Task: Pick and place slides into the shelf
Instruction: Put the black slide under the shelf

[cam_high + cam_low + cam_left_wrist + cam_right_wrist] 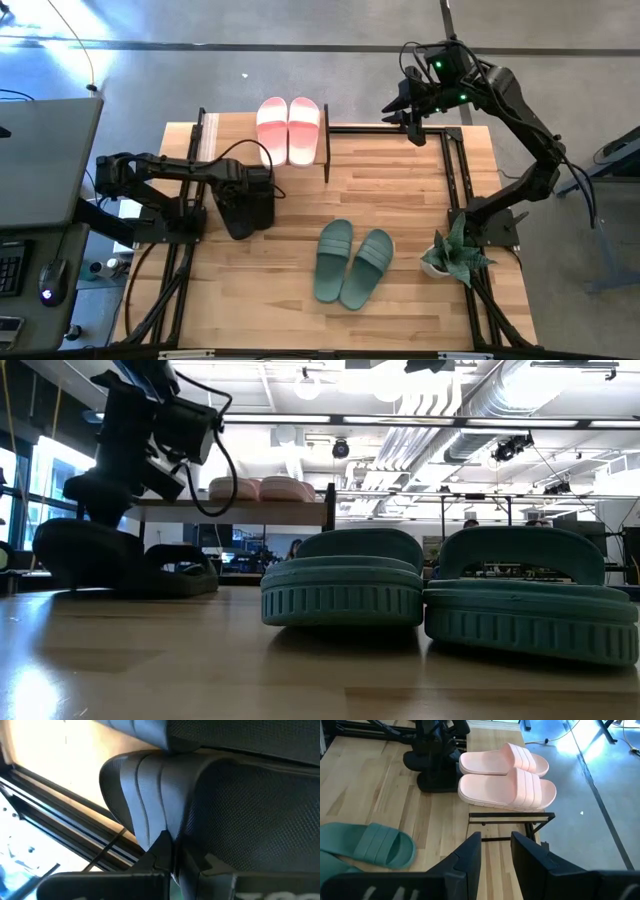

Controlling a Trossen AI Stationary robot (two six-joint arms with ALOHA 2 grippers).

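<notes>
The black slides (246,206) sit on the table's left half, in front of the shelf (327,150), and my left gripper (167,854) is shut on them. In the low view they rest on the tabletop (120,565). The pale pink slides (289,130) lie side by side on the shelf's wooden top board (230,511). The sage green slides (352,263) rest soles down near the table's middle. My right gripper (496,845) hangs open, high above the table's far right corner, touching nothing. My left gripper pinches the wide ribbed strap of a black slide at its edge (150,822) between the two fingers. It comes from the table's left, slanting down. The slide's sole (130,582) rests on the table. I cannot tell whether one slide or both are in the hold.
A small potted plant (452,255) stands near the table's right edge. Black rail frames (455,170) run along the left and right sides. Bare wood lies between the green slides and the shelf, and to the shelf's right.
</notes>
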